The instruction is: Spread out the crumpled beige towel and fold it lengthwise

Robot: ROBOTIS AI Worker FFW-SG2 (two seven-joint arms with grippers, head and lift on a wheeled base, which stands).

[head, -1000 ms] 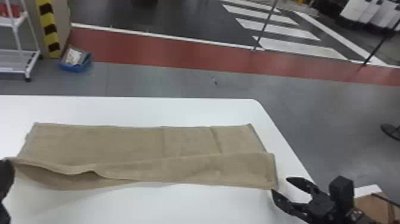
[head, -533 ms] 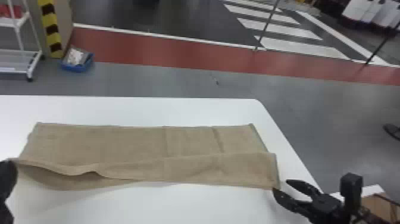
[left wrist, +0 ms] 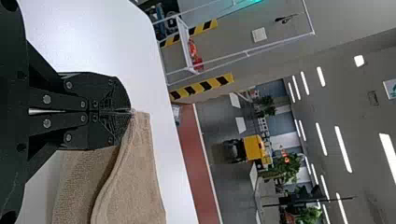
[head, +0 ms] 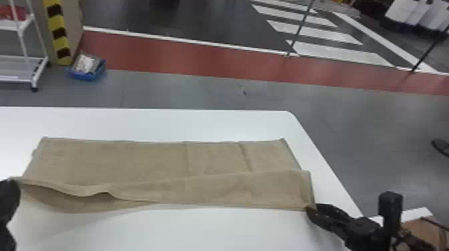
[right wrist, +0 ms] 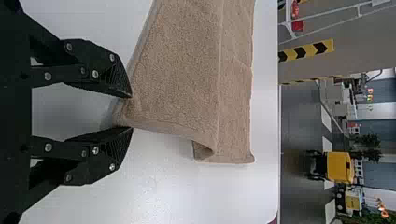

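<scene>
The step in hand appears to be the lengthwise fold: the beige towel [head: 133, 160] lies on the white table [head: 173, 230] as a long strip with a loose flap. Farther from the table's right edge, the left gripper [left wrist: 130, 112] pinches one towel corner; nearer that edge, the right gripper [right wrist: 131, 112] stands spread astride another. Next, close the right gripper on its corner, then align and flatten the flap.

No readable text, labels, brands, numbers or signs anywhere.
</scene>
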